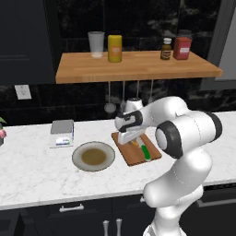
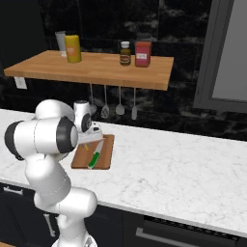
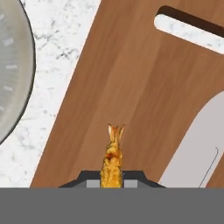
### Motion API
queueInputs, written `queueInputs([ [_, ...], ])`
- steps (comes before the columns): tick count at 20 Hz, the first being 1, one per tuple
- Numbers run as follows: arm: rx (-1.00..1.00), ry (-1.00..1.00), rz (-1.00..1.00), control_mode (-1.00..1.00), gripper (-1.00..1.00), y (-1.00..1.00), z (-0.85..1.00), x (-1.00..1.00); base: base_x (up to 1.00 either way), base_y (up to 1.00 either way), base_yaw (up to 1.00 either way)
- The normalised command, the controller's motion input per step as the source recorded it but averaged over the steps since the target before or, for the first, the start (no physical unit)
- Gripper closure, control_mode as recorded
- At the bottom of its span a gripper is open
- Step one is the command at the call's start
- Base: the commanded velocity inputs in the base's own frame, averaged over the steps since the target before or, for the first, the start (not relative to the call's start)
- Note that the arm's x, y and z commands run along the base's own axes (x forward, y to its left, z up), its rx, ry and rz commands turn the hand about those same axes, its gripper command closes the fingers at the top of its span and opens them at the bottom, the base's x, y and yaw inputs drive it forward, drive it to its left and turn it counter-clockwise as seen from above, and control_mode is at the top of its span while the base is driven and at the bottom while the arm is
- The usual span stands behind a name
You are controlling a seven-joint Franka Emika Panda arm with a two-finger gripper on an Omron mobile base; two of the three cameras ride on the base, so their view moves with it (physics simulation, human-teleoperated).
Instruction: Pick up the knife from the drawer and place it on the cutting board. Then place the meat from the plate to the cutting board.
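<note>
My gripper (image 1: pixel 133 140) hangs low over the reddish-brown cutting board (image 1: pixel 131 156) and is shut on the meat (image 1: pixel 135 144), a small orange-brown piece. In the hand view the meat (image 3: pixel 112 162) sticks out from between the fingertips, just above the cutting board (image 3: pixel 131 87). The knife (image 1: pixel 146 152) lies on the board's right half, green handle toward the front; its pale blade (image 3: pixel 197 148) is beside the meat. The round plate (image 1: pixel 77 154) sits left of the board with nothing on it. A dark drawer front (image 1: pixel 71 208) with a small silver handle lies below the counter edge.
A small grey scale (image 1: pixel 62 132) stands behind the plate. Above the counter a pale wooden shelf (image 1: pixel 133 67) carries a cup, a yellow bottle and two jars, with utensils (image 1: pixel 109 107) hanging under it. White marble counter (image 2: pixel 183 164) stretches to the right of the board.
</note>
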Motion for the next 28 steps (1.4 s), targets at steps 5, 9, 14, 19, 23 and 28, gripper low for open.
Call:
queueInputs([
  [5,0.00,0.00,-0.02,-1.00,1.00,0.02,-0.44,0.27,0.00,0.00,0.00],
  [9,0.00,0.00,-0.01,-1.00,1.00,0.00,-0.36,0.28,0.00,0.00,0.00],
  [14,0.00,0.00,-0.02,-1.00,-1.00,0.00,-0.13,0.21,0.00,0.00,0.00],
  [19,0.00,0.00,-0.01,-1.00,-1.00,0.00,0.08,0.03,0.00,0.00,0.00],
  [23,0.00,0.00,-0.03,-1.00,-1.00,0.00,0.20,-0.05,0.00,0.00,0.00],
  [28,0.00,-0.03,-0.05,-1.00,-1.00,0.00,0.21,-0.44,0.00,0.00,0.00],
])
